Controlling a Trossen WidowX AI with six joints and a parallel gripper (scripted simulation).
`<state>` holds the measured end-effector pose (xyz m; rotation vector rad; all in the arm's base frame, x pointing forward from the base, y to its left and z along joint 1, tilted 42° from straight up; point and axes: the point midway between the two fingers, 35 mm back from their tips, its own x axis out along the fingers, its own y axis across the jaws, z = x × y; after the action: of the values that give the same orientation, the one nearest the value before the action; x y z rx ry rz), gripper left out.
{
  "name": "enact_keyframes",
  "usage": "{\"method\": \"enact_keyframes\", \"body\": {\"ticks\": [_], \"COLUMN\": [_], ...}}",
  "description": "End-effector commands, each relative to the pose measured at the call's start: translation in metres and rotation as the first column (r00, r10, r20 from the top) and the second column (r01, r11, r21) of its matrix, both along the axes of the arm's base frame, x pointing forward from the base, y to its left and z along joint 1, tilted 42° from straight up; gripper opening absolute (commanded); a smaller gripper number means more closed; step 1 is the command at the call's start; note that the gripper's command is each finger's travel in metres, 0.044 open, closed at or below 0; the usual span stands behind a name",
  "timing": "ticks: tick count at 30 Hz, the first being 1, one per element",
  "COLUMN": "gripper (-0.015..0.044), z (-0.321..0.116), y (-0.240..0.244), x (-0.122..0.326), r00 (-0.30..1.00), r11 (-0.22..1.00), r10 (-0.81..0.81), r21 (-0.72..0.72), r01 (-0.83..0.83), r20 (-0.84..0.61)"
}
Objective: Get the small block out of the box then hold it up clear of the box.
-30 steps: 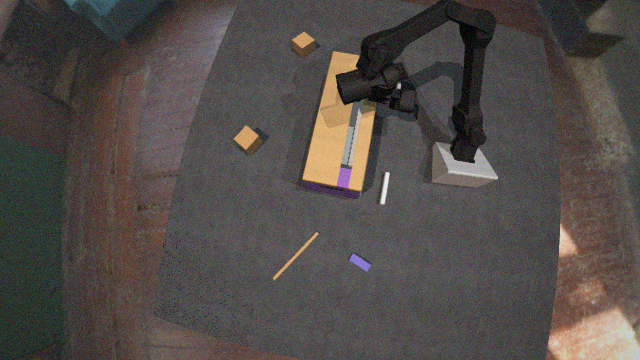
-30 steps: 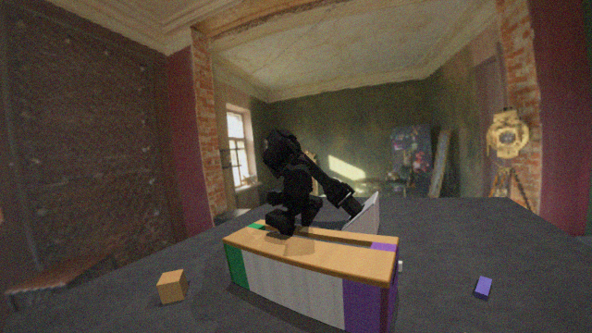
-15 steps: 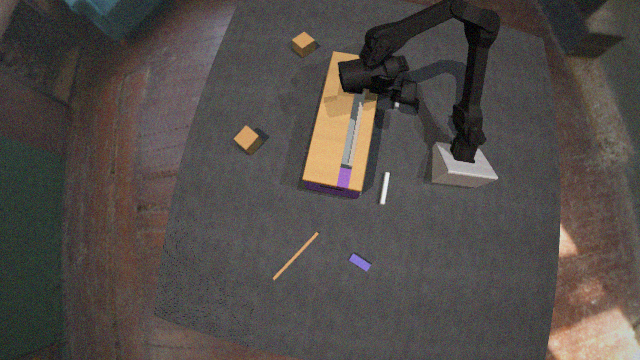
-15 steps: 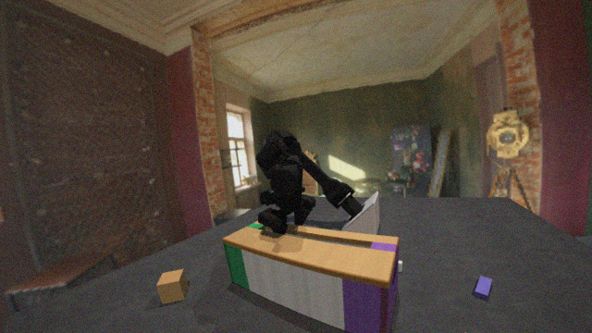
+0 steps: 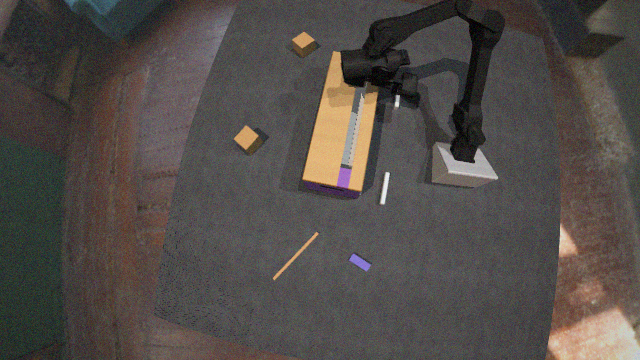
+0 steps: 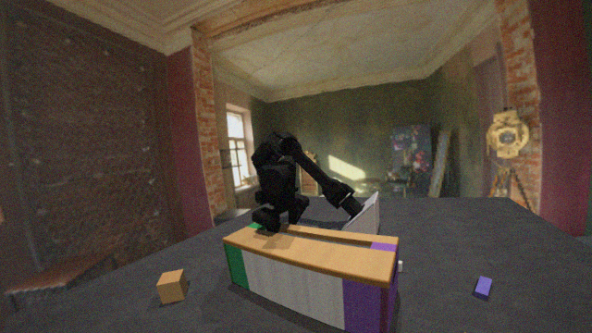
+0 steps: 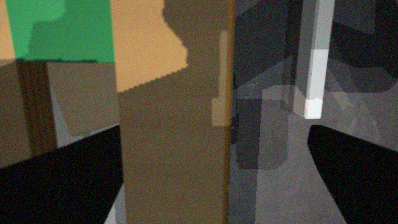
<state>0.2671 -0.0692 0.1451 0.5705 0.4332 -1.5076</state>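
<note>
The long box point(image 5: 342, 122) has a tan top with a narrow slot point(image 5: 353, 132) along it, through which the grey shelf shows. Its near end is purple and its far end is green point(image 6: 237, 265). My gripper point(image 5: 372, 84) point(image 6: 273, 224) is open and empty, low over the far, green end of the box. In the wrist view the fingers straddle the tan strip of the box top beside the slot, with the green end point(image 7: 62, 30) at the top left. I cannot make out the small block in any view.
A white stick lies right of the box's purple end, and another white stick lies beside the far end. Two tan cubes point(image 5: 303, 44) point(image 5: 248, 139), a thin tan rod point(image 5: 295, 256) and a small purple slab point(image 5: 360, 262) lie on the mat. The arm's base point(image 5: 462, 167) stands to the right.
</note>
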Motion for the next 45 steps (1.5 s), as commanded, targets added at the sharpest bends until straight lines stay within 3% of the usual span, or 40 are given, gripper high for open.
{"method": "enact_keyframes", "body": {"ticks": [1, 10, 17, 26, 29, 32, 36, 40, 42, 45], "gripper": [0.0400, 0.0400, 0.0400, 0.0400, 0.0321, 0.0285, 0.0285, 0.0285, 0.0285, 0.0285], "z": [0.006, 0.012, 0.050, 0.049, 0.053, 0.061, 0.071, 0.079, 0.081, 0.081], "y": [-0.008, -0.010, 0.030, 0.028, 0.026, 0.022, 0.017, 0.014, 0.013, 0.013], "x": [0.000, -0.001, -0.005, -0.005, -0.011, -0.023, -0.039, -0.052, -0.054, -0.054], "r00": [1.000, 1.000, 0.996, 0.996, 0.993, 0.875, 0.526, 0.095, 0.022, 0.022], "r11": [1.000, 1.000, 0.997, 0.997, 0.999, 0.973, 0.868, 0.700, 0.666, 0.666], "r10": [-0.004, -0.001, 0.074, 0.076, -0.010, -0.215, -0.494, -0.710, -0.737, -0.737], "r21": [-0.003, -0.003, 0.005, 0.000, 0.037, 0.170, 0.427, 0.683, 0.722, 0.722], "r01": [0.004, 0.001, -0.074, -0.076, 0.006, 0.154, 0.255, 0.210, 0.188, 0.188], "r20": [0.002, 0.001, -0.044, -0.051, 0.119, 0.435, 0.692, 0.698, 0.675, 0.675]}}
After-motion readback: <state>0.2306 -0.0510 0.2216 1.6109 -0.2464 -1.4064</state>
